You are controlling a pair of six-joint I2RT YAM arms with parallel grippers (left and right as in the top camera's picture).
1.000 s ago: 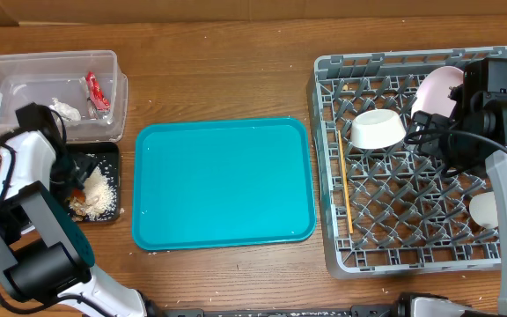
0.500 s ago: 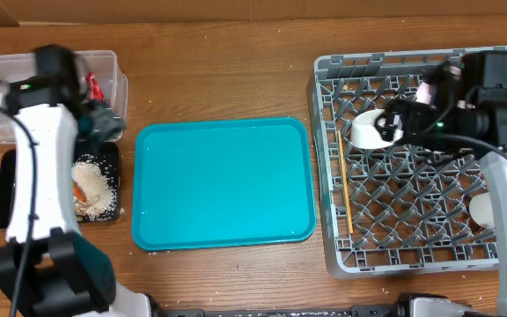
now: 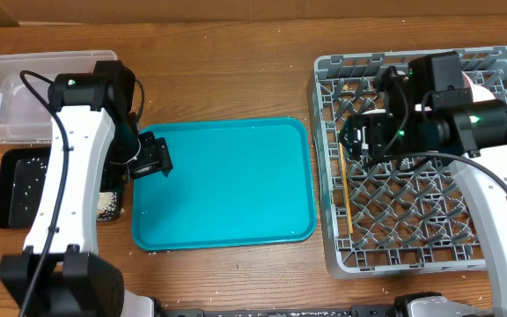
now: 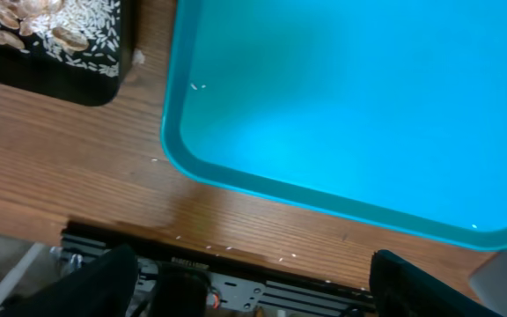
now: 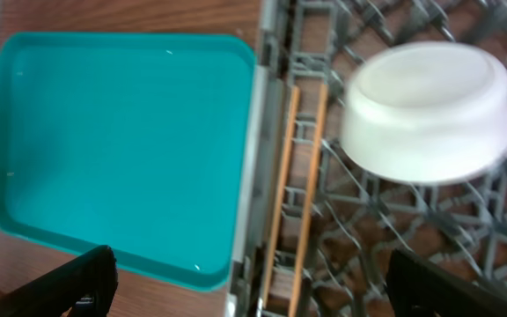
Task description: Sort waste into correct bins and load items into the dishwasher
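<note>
My left gripper (image 3: 152, 158) is open and empty, hanging over the left edge of the teal tray (image 3: 223, 180). In the left wrist view its fingers (image 4: 253, 283) spread wide above the table's front edge. The black tray (image 3: 20, 185) holds rice (image 3: 106, 202); in the left wrist view the tray (image 4: 104, 79) also shows peanut shells (image 4: 16, 16). The clear tub (image 3: 16, 88) is partly hidden by my arm. My right gripper (image 3: 363, 139) is open and empty over the grey dish rack (image 3: 412, 238). Below it lie the chopsticks (image 5: 299, 176) and an upturned white bowl (image 5: 425, 110).
The teal tray (image 4: 368, 97) (image 5: 121, 132) holds only a few rice grains. A pale pink bowl (image 3: 481, 88) stands at the rack's back right. Loose rice grains dot the table near the black tray.
My left arm swung from over the bins to the teal tray's left edge. My right arm moved left across the rack, toward its left side over the chopsticks.
</note>
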